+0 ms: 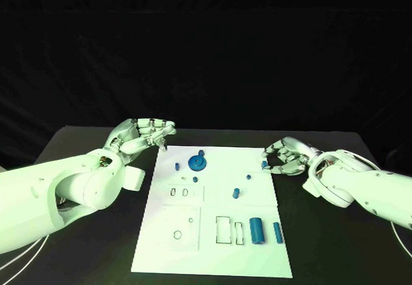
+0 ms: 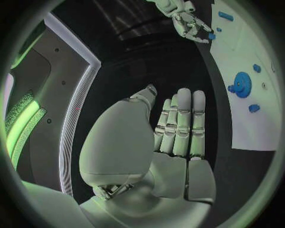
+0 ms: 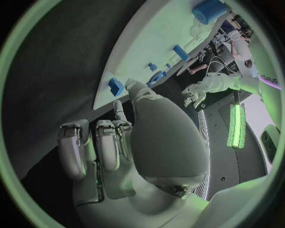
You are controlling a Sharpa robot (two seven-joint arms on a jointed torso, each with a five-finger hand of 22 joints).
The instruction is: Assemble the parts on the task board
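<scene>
The left hand [image 1: 145,136] hangs above the black surface [image 1: 88,141] just off the far left corner of the task board [image 1: 212,243], wrist raised, fingers straight and together with nothing in them; in the left wrist view its fingers [image 2: 181,123] lie straight and side by side, the palm bare. The right hand [image 1: 284,156] sits at the board's far right edge, fingers curled inward toward the palm, and a small blue part [image 1: 265,164] shows at its fingertips. It lies on the board there, not yet gripped.

On the white board, a blue gear [image 1: 197,161] stands near the far left area, with small blue pegs [image 1: 194,179] close by. A short blue pin [image 1: 236,193] stands near the middle. Toward the near right lie a thick blue cylinder [image 1: 256,231] and a thinner blue rod [image 1: 277,232], side by side, next to outlined rectangular slots [image 1: 223,229].
</scene>
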